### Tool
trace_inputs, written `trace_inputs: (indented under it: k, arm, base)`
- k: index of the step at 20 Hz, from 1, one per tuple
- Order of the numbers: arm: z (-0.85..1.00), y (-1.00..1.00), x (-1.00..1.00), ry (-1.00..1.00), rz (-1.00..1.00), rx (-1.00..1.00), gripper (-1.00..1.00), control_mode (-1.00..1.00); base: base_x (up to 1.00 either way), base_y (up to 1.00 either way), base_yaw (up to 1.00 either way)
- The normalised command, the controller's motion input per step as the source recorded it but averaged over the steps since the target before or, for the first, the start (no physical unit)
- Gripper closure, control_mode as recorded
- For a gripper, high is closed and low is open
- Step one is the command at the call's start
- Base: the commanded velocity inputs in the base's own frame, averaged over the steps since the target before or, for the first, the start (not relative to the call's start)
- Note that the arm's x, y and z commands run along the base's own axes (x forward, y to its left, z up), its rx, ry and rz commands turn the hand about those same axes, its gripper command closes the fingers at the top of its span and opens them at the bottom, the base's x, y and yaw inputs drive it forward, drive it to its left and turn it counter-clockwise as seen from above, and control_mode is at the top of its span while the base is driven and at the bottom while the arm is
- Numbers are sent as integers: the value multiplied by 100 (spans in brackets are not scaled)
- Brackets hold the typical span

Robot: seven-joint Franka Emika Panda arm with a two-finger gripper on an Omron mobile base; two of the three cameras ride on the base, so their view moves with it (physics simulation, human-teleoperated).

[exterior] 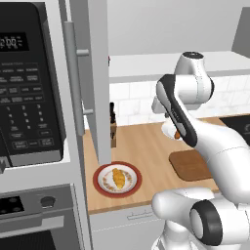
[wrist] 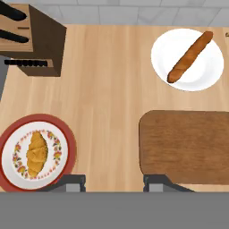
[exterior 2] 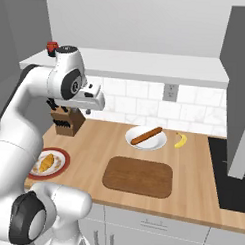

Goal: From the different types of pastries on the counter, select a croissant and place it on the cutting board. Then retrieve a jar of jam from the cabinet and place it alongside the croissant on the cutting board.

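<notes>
Released pincer (wrist: 114, 181) hovers above the counter (wrist: 107, 89), croissant (wrist: 37, 153) off to its left.

Arm rises from lower right of the left base view, lower left of the right base view, folded at the elbow. Forearm reaches up to the wrist joint near upper centre-right (left base view), upper left (right base view). Hand turned downward. Gripper (wrist: 114, 181): two dark fingertips (wrist: 71, 181) at bottom of hand view, spread apart, nothing between them.
</notes>
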Motion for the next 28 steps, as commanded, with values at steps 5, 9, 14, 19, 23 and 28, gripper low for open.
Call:
trace_inputs:
  k: [5,9,14,19,23,28]
  arm:
    - [-12,0,-2,0,0,0,-100,-100]
    - [-27,3,-21,0,0,0,-100,-100]
    - [-34,19,-46,-7,4,-1,-100,-100]
    - [-29,57,-38,-11,6,-11,-100,-100]
    - [-21,77,-21,-11,5,-7,-100,-100]
    - [0,41,-12,-8,0,15,-100,-100]
  base:
    - [0,0,0]
    - [0,0,0]
    - [0,0,0]
    - [0,0,0]
    - [0,0,0]
    - [0,0,0]
